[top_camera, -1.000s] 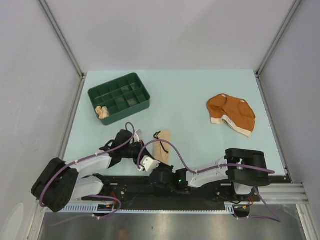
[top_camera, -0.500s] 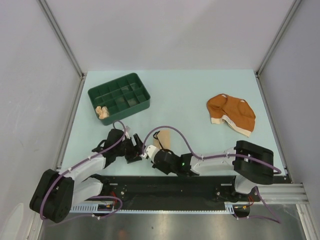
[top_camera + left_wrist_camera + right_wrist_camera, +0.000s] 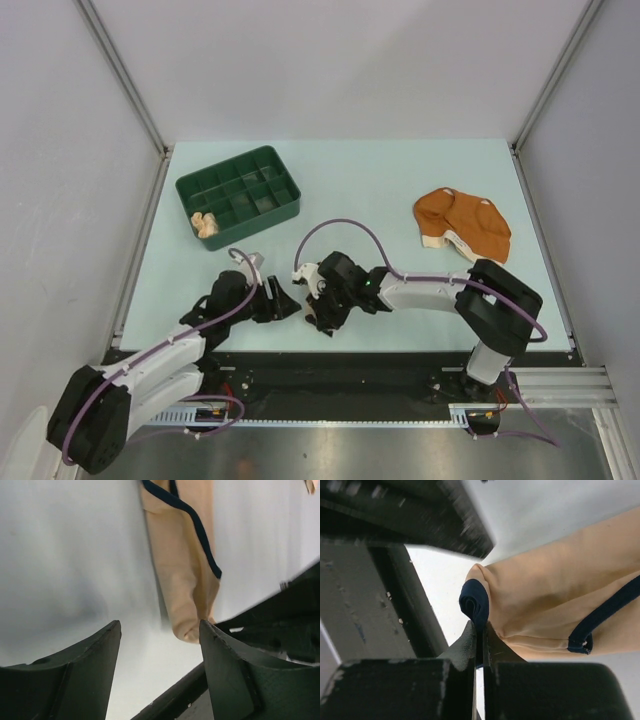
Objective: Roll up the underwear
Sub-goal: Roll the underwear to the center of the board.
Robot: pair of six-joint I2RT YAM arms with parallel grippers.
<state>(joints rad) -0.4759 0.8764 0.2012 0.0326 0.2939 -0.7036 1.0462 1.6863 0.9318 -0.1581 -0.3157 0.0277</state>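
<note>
Pinching one end of the folded cream, black-trimmed cloth underwear (image 3: 545, 595) in the clamped right claw (image 3: 480, 628), likely to start the roll; holding the left claw (image 3: 160, 626) wide and empty alongside.

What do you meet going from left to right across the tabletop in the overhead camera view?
Dark green tray → left gripper → right gripper → rust-orange underwear. Left out: the cream underwear, covered by the right arm in that view.
</note>
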